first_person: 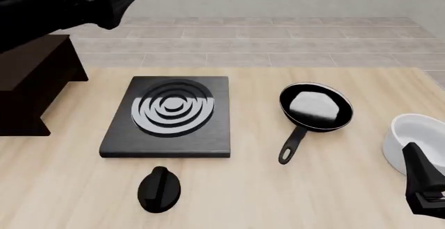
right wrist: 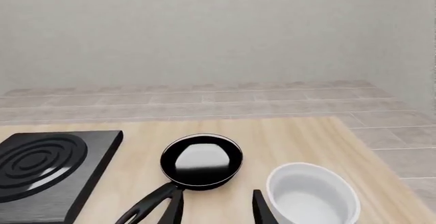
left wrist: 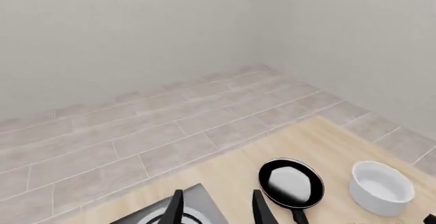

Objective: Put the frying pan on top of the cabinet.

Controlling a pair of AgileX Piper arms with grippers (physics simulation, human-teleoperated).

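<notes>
Frying pan [first_person: 316, 107] flat on the wooden table [first_person: 292, 192], right of the stove plate [first_person: 169, 115], not touching it; glossy whitish inside up, short handle [first_person: 293, 144] with loop end pointing toward the near edge. Not on the cabinet. Cabinet [first_person: 31, 83] dark brown, at the far left of the table, left of the stove plate, partly hidden by the left arm's black body [first_person: 70, 4] hanging above it in front view. White bowl [first_person: 413, 140] right of the pan, apart from it, near the right table edge. Black knob [first_person: 159, 188] lying in front of the stove plate, near it.

Left gripper [left wrist: 218, 209]: fingertips spread, nothing between them, up in the air over the stove plate corner; pan just beyond. Right gripper [right wrist: 216, 209]: fingertips apart, holding nothing, low near the front right, pan handle beside one finger, bowl beside the other; contact not clear. Tiled floor [first_person: 278, 41] beyond the table.
</notes>
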